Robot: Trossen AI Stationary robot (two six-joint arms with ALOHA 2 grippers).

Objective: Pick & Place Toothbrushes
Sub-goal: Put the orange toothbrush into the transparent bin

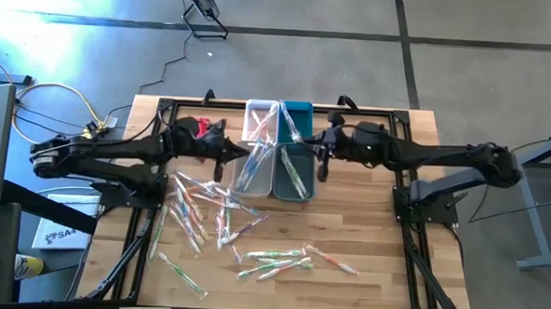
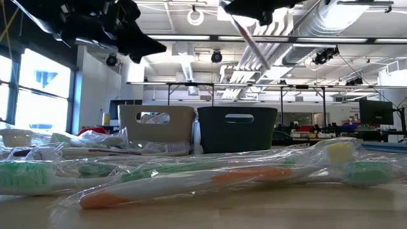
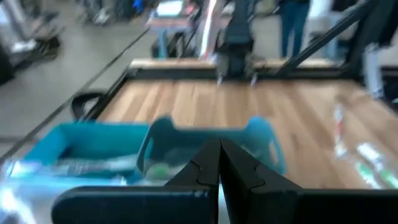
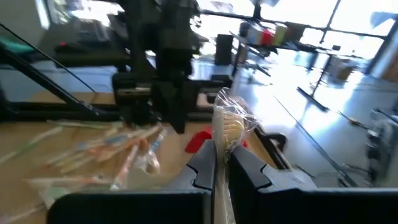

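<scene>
1. Your right hand (image 1: 320, 149) sits at upper centre of the high view, over the right rim of the teal bins (image 1: 293, 188); its fingers are clamped on one wrapped toothbrush (image 4: 227, 127), which stands up between the fingers in the right wrist view
2. Your left hand (image 1: 241, 153) sits just left of the white bin (image 1: 243, 183), fingers pressed together with nothing between them
3. The four bins stand two by two, touching, at the middle of the bench's (image 1: 365, 242) far half; each already has a few toothbrushes lying in it
4. The two hands face each other across the bins, so the room between them is narrow
5. The loose toothbrushes (image 1: 208, 212) lie scattered across centre and lower left of the high view, many overlapping; a smaller cluster (image 1: 280, 259) lies lower centre
6. The right part of the bench, below the right arm, is bare wood
7. A red cloth (image 1: 198, 126) lies at the far edge, beside the left arm
8. In the low view, wrapped toothbrushes fill the foreground right at the near edge, with the bins behind them
</scene>
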